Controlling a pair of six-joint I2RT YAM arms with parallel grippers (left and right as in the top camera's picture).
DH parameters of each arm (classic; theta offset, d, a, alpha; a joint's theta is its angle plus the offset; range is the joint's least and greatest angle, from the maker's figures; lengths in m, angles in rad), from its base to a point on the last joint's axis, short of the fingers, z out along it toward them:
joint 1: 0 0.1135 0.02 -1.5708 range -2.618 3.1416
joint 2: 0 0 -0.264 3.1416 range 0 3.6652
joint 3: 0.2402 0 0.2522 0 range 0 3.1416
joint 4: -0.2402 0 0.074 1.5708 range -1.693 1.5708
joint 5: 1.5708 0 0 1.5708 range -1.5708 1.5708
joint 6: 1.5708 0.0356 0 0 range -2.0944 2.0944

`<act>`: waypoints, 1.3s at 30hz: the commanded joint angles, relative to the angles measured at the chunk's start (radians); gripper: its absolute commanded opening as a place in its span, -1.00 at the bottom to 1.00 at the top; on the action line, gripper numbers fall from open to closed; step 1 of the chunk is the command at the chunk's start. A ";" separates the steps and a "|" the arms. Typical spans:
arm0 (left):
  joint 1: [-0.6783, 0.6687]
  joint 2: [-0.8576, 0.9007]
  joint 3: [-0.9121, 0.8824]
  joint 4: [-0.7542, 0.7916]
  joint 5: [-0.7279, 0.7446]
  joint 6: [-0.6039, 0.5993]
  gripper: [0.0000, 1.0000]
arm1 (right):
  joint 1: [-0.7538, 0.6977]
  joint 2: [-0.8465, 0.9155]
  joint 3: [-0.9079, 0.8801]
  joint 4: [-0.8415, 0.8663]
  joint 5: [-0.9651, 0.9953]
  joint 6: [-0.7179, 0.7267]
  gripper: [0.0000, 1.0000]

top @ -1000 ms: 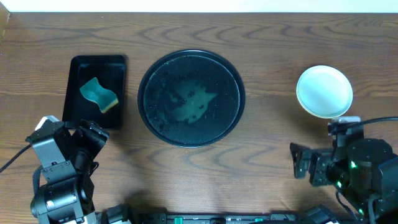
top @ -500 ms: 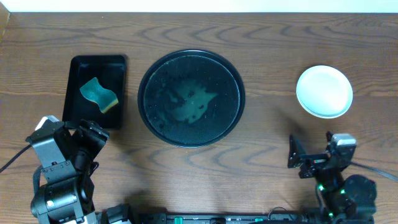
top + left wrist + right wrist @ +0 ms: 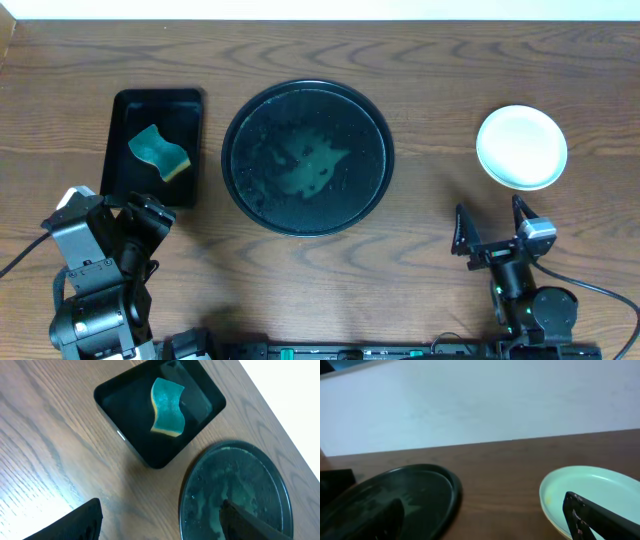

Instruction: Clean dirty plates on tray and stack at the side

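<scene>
The round black tray (image 3: 300, 200) lies mid-table, wet and streaked, with nothing on it; it also shows in the wrist views (image 3: 235, 485) (image 3: 420, 490). The plates (image 3: 521, 147) sit stacked on the bare wood to its right, a light blue one on top. From the right wrist that top plate (image 3: 590, 487) shows a faint yellow speck near its left rim. My right gripper (image 3: 488, 222) stands open below the stack, apart from it, holding nothing (image 3: 480, 520). At the front left, my left gripper (image 3: 150, 213) is open and empty too (image 3: 160, 520).
A small rectangular black tray (image 3: 184, 110) at the left holds a teal and yellow sponge (image 3: 158, 150), also seen from the left wrist as the sponge (image 3: 167, 407) lying in that tray (image 3: 125, 435). A pale wall runs along the table's far edge.
The right arm has come down lower and slightly toward the plates and now points forward, its jaws still wide. The left arm has not moved.
</scene>
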 commanded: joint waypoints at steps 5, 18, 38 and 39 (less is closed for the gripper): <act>0.000 0.002 0.002 -0.003 -0.002 -0.002 0.51 | -0.029 -0.007 -0.005 -0.076 0.127 -0.002 0.99; 0.000 0.002 0.002 -0.003 -0.002 -0.002 0.52 | -0.074 -0.007 -0.005 -0.088 0.135 -0.095 0.99; 0.000 0.002 0.002 -0.003 -0.002 -0.002 0.51 | -0.073 -0.007 -0.005 -0.088 0.135 -0.095 0.99; 0.000 0.002 0.002 -0.003 -0.002 -0.002 0.52 | -0.073 -0.007 -0.005 -0.088 0.135 -0.095 0.98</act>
